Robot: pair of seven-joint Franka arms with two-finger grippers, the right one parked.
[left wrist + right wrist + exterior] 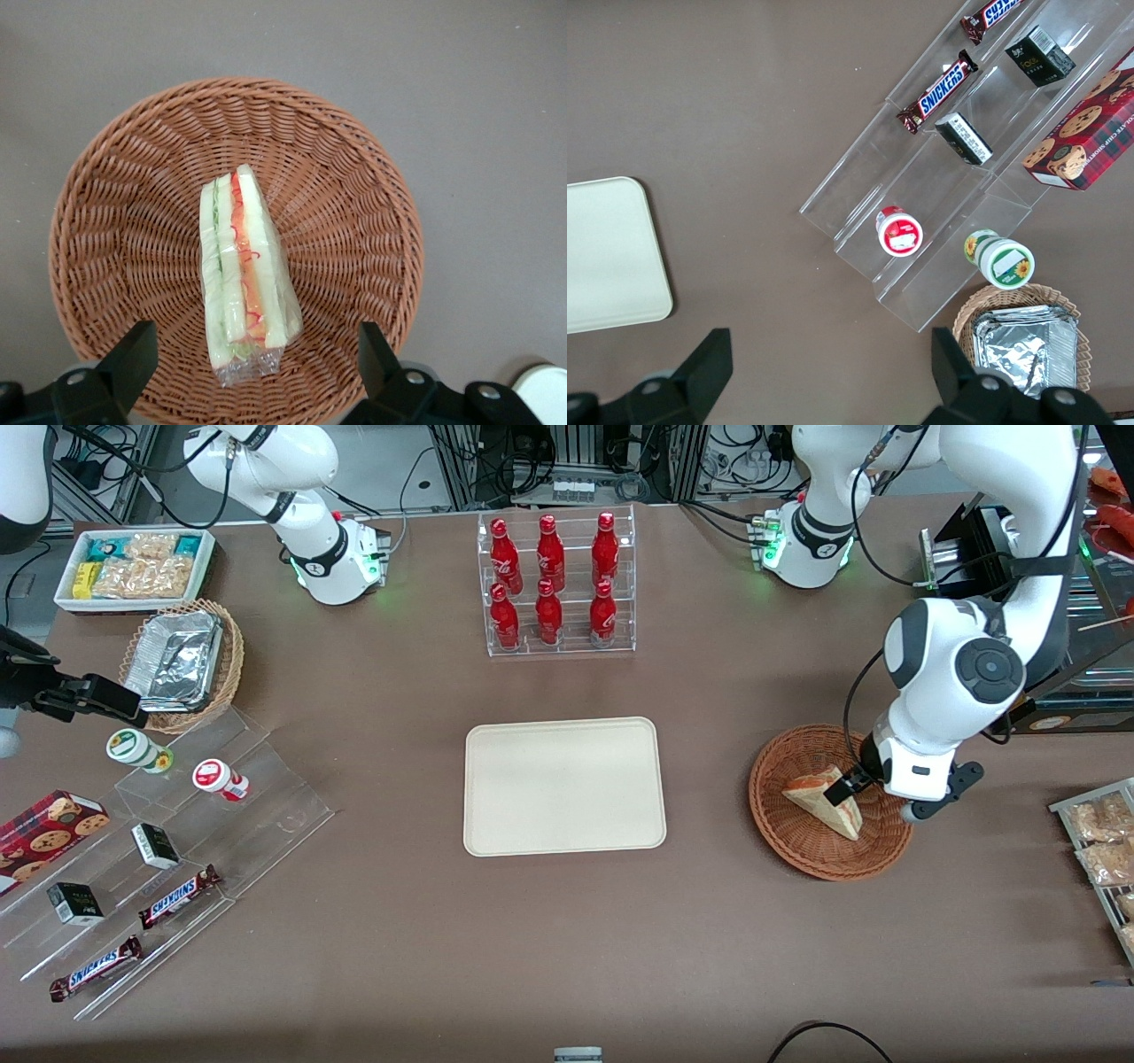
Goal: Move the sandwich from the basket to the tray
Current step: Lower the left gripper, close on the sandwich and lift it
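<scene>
Spread wide and holding nothing, gripper (248,372) fingers (128,359) are above the sandwich (244,270) in the basket (106,195).

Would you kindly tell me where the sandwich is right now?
The sandwich lies in the basket toward the working arm's end of the table, beside the tray, with the open gripper just above it.

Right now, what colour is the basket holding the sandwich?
Reddish-brown woven wicker basket, clearest in the left wrist view.
</scene>
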